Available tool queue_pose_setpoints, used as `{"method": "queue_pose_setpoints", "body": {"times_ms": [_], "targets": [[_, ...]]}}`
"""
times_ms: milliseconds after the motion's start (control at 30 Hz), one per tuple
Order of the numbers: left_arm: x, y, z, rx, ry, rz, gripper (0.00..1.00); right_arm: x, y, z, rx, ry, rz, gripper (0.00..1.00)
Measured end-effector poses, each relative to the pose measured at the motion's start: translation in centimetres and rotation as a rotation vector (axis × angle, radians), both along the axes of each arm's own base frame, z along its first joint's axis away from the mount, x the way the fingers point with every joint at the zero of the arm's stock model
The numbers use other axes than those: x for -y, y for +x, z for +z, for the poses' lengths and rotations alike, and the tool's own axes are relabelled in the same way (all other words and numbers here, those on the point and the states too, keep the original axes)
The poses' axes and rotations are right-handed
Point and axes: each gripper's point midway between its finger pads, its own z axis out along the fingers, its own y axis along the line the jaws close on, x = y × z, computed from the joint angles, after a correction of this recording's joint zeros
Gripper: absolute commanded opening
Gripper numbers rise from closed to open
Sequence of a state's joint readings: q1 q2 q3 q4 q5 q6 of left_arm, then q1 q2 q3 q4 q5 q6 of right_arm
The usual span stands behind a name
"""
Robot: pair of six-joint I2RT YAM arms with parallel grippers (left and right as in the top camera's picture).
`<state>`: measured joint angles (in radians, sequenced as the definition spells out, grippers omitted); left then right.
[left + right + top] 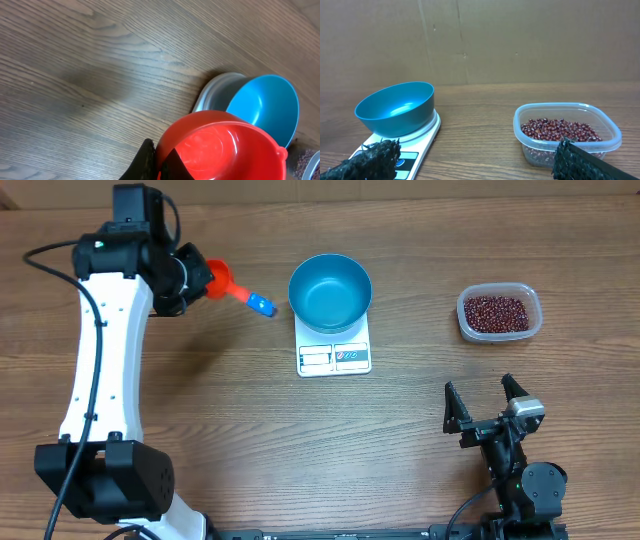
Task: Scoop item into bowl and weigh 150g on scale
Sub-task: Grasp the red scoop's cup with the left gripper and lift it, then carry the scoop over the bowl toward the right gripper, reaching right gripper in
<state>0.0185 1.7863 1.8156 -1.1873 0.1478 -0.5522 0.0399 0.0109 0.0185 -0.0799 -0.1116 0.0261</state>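
One blue bowl (330, 292) on one white scale (334, 357) | maroon beans (497, 311), one tub (537, 316) | left tool (195, 281) grips scoop (222, 281) | right tool (483, 402) wide

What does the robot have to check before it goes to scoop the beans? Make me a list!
1. The scoop is clamped in the left gripper: ok.
2. The scoop is empty inside: ok.
3. The blue bowl sits on the scale: ok.
4. The blue bowl is empty: ok.
5. The beans lie uncovered in the clear tub: ok.
6. The scale reads zero: cannot tell.
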Motion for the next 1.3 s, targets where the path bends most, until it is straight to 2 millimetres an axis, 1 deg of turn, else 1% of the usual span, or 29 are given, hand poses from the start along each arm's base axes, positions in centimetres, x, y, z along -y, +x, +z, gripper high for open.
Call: {"method": "queue_pose_setpoints", "body": {"times_ms": [133,267,367,433,500,600,633,700,733,767,800,833,900,1000,1067,1133,1167,1233,1267,1300], "targets": [[0.8,0.0,0.0,0.000,0.007,-0.011,0.04,0.0,0.0,0.0,0.000,0.000,0.000,1.00],[0.8,0.0,0.0,-0.004,0.002,0.009,0.04,-0.3,-0.1,0.1,0.000,0.029,0.018,1.00],[0.8,-0.1,-0.1,-0.010,-0.003,0.027,0.04,-1.4,-0.3,0.5,0.001,0.090,0.085,1.00],[1.2,-0.1,-0.1,-0.010,-0.003,0.024,0.04,-2.6,-0.7,0.7,-0.007,0.135,0.154,1.00],[1.9,-0.2,-0.1,-0.012,-0.002,0.023,0.04,-3.7,-1.0,0.5,-0.029,0.178,0.220,1.00],[3.2,-0.3,-0.1,-0.015,0.002,0.019,0.04,-4.6,-1.4,0.8,-0.065,0.213,0.277,1.00],[3.8,-0.3,-0.1,-0.014,0.004,0.013,0.04,-5.0,-1.6,1.5,-0.078,0.227,0.301,1.00],[5.0,-0.3,0.0,-0.007,-0.001,0.000,0.04,-5.6,-1.8,3.8,-0.089,0.246,0.342,1.00],[5.5,-0.3,0.0,-0.004,-0.003,-0.003,0.04,-5.8,-1.9,4.3,-0.097,0.248,0.352,1.00],[6.4,-0.2,0.1,0.006,-0.008,-0.009,0.04,-6.2,-2.0,6.2,-0.127,0.261,0.380,1.00],[7.0,-0.2,0.2,0.009,-0.013,-0.012,0.04,-6.4,-2.0,6.9,-0.152,0.266,0.389,1.00],[7.8,-0.2,0.3,0.016,-0.019,-0.015,0.04,-6.7,-1.8,7.5,-0.220,0.277,0.400,1.00],[9.7,-0.2,0.5,0.031,-0.036,-0.018,0.04,-7.0,-1.1,9.5,-0.292,0.299,0.409,1.00],[11.6,-0.6,0.5,0.025,-0.055,0.001,0.04,-7.4,-0.4,11.1,-0.390,0.320,0.415,1.00],[13.0,-1.1,0.5,0.017,-0.073,0.033,0.04,-7.8,0.6,13.1,-0.402,0.329,0.444,1.00],[13.8,-1.4,0.5,0.012,-0.083,0.046,0.04,-8.5,1.5,14.3,-0.393,0.331,0.491,1.00],[14.7,-1.8,0.5,0.005,-0.098,0.064,0.04,-8.6,1.6,14.2,-0.398,0.335,0.500,1.00],[15.7,-2.0,0.5,0.003,-0.111,0.083,0.04,-9.0,2.1,13.8,-0.426,0.362,0.518,1.00],[16.1,-2.1,0.5,0.002,-0.117,0.089,0.04,-9.1,2.6,13.5,-0.447,0.384,0.522,0.97],[16.9,-2.4,0.4,0.000,-0.126,0.096,0.04,-9.3,3.4,12.5,-0.505,0.435,0.516,0.94]]}}
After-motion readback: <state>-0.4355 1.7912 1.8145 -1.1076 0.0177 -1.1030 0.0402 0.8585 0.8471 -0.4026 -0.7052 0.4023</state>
